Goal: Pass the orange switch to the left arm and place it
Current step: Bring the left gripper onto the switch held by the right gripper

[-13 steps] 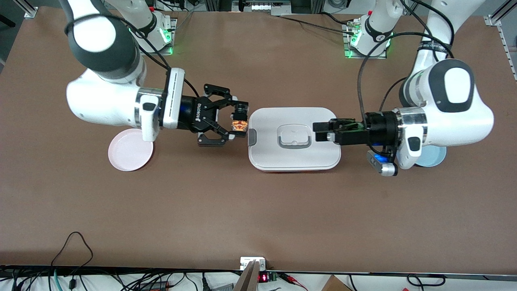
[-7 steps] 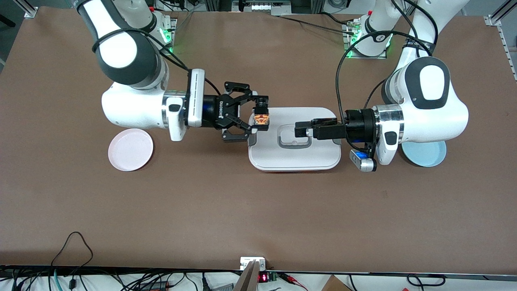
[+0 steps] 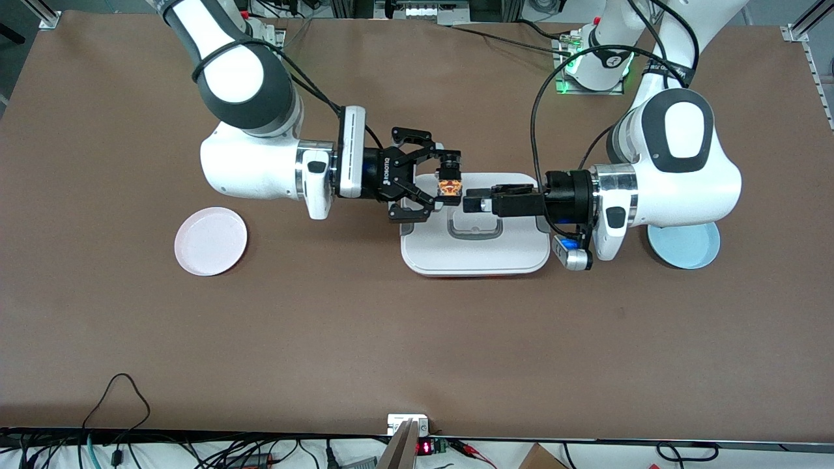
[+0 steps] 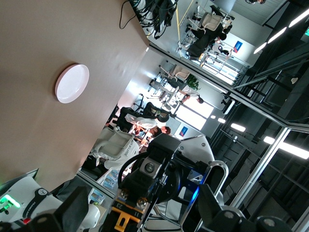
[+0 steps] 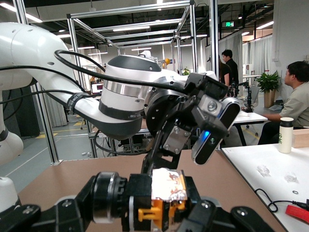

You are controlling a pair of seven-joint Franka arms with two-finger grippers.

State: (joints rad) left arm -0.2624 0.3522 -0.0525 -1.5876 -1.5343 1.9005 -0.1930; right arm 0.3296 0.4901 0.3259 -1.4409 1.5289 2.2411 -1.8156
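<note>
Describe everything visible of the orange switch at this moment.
The orange switch is a tiny black-bodied part with an orange cap and yellowish plastic showing. The right gripper is shut on it, holding it in the air over the white box. The open left gripper sits just beside it, not gripping.

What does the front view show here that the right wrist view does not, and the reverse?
Only the front view shows the white box on the table, the pink plate toward the right arm's end, the light blue plate toward the left arm's end, and that both grippers meet over the box.

Only the right wrist view shows the room around the rig: metal framing, two people, a desk with a cup.

Both show the right gripper shut on the orange switch and the left gripper facing it, open.
</note>
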